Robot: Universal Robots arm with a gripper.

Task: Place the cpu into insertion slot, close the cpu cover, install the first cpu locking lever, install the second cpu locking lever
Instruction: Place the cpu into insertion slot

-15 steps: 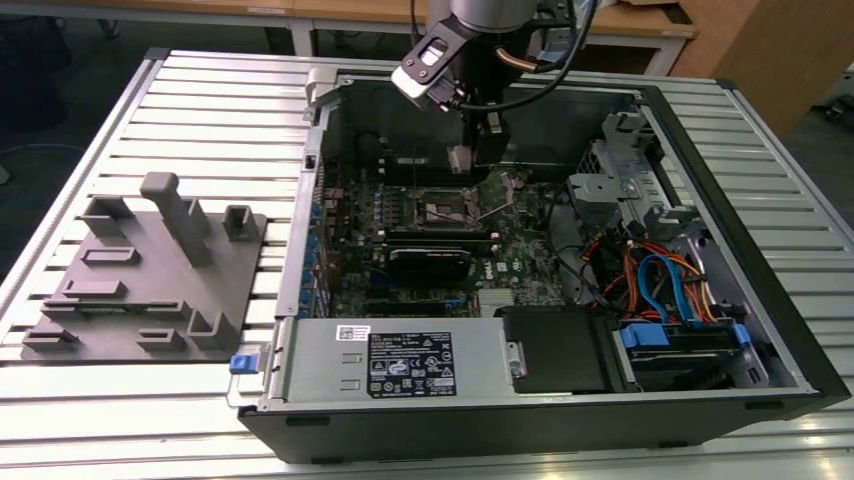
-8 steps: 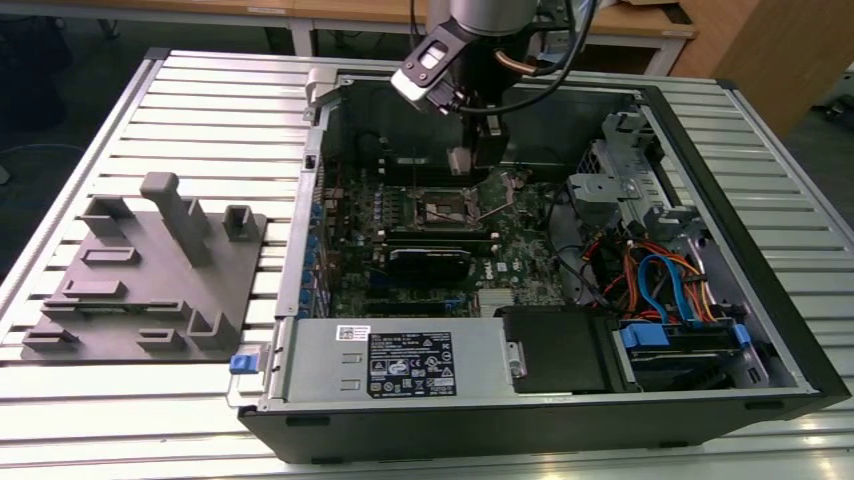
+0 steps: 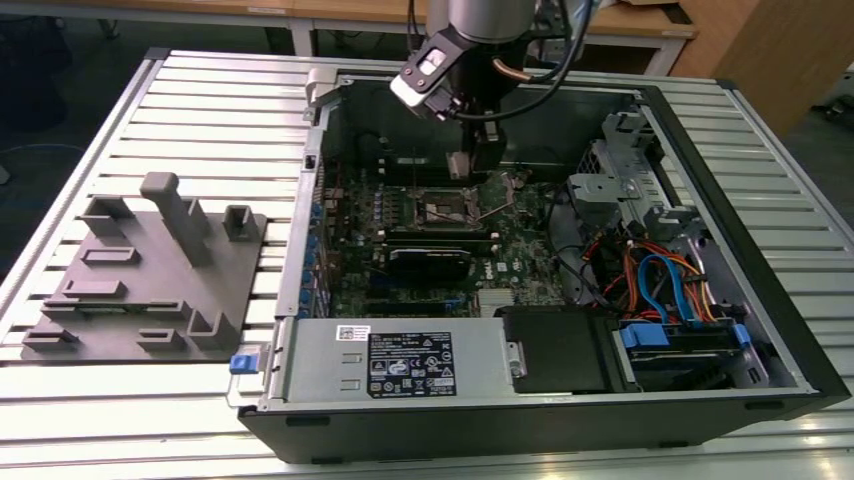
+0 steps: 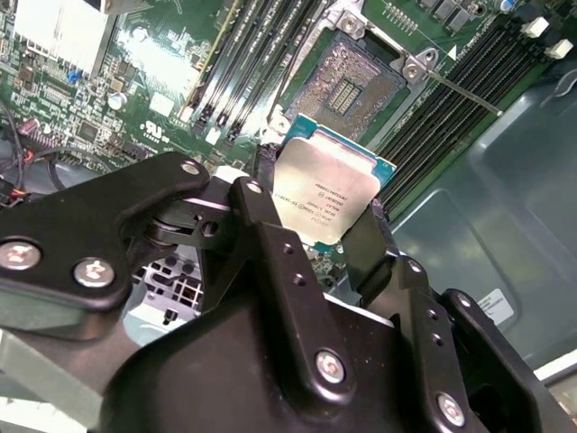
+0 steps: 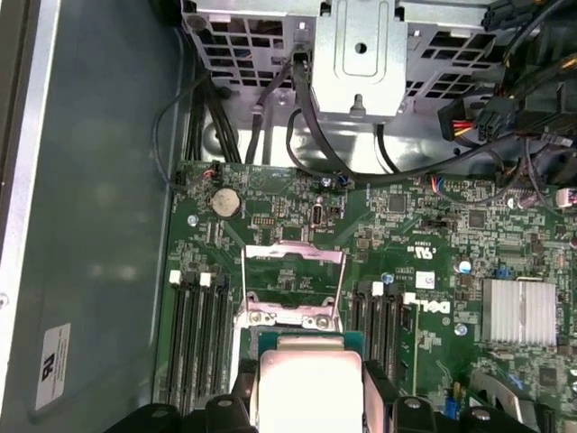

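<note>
cpu [image 4: 330, 191] gripped by end effector [image 4: 322, 206], near insertion slot [image 4: 352, 90]

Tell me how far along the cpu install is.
Done: the cpu is picked up, clamped in the pincer. In hand: it hangs above the board, short of the insertion slot, which lies open and empty with the cpu cover raised. Left: seating it, closing the cover, both levers; one locking lever sticks out unlatched.
</note>
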